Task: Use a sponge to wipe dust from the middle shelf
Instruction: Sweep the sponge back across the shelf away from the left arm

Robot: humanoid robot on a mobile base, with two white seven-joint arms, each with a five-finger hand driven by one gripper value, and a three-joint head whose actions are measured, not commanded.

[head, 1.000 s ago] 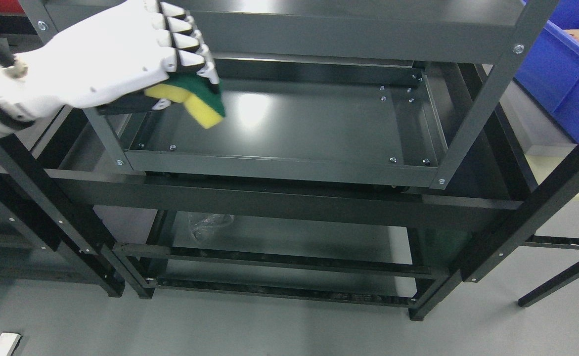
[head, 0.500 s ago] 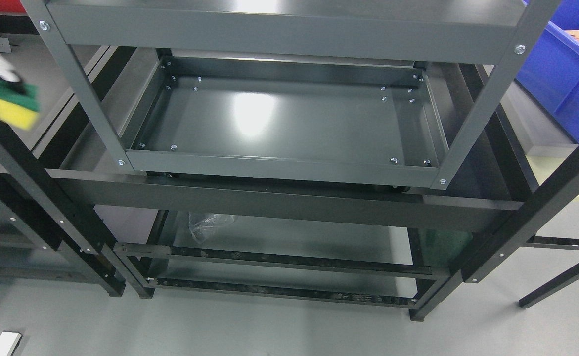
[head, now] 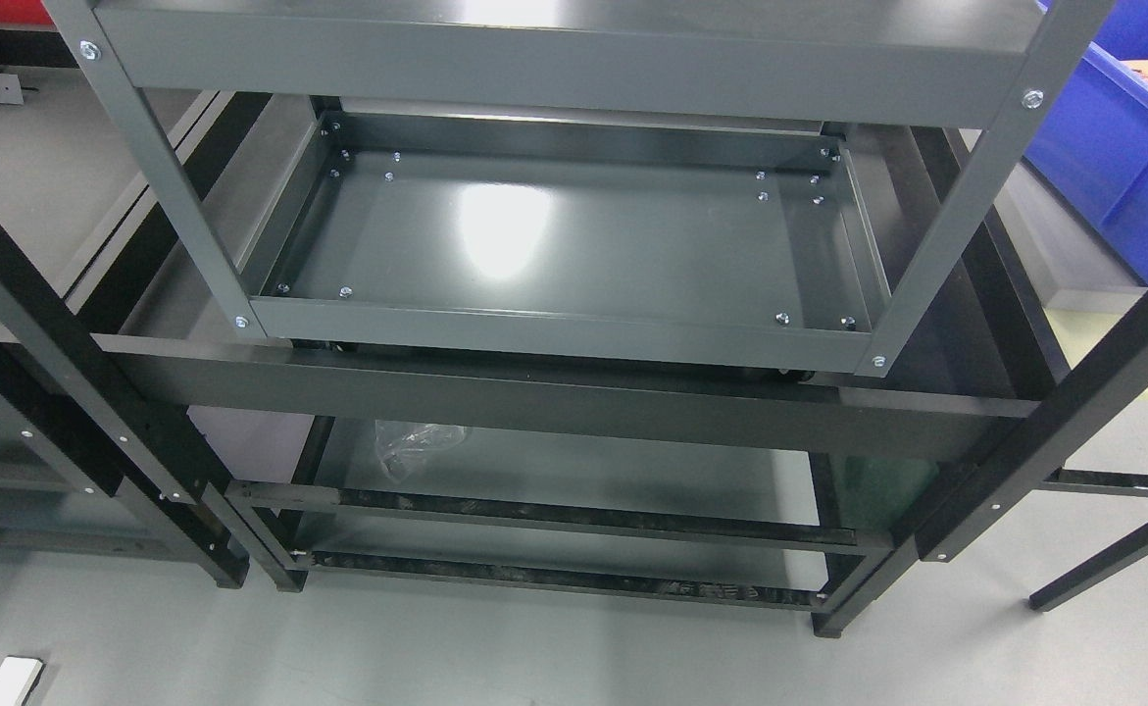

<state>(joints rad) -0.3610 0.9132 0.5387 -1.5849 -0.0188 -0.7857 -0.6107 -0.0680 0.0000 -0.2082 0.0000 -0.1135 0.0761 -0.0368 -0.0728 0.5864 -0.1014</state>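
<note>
Head view, looking down on a grey metal rack. The middle shelf (head: 574, 235) is a shallow tray with a raised rim and small screws near its corners; a bright patch of light reflects left of its centre. Neither robot hand is in view, so the state of the fingers cannot be told. The sponge is not visible. A blue bin (head: 1123, 167) sits far right. A crumpled clear plastic bag (head: 412, 443) lies on the lower shelf.
</note>
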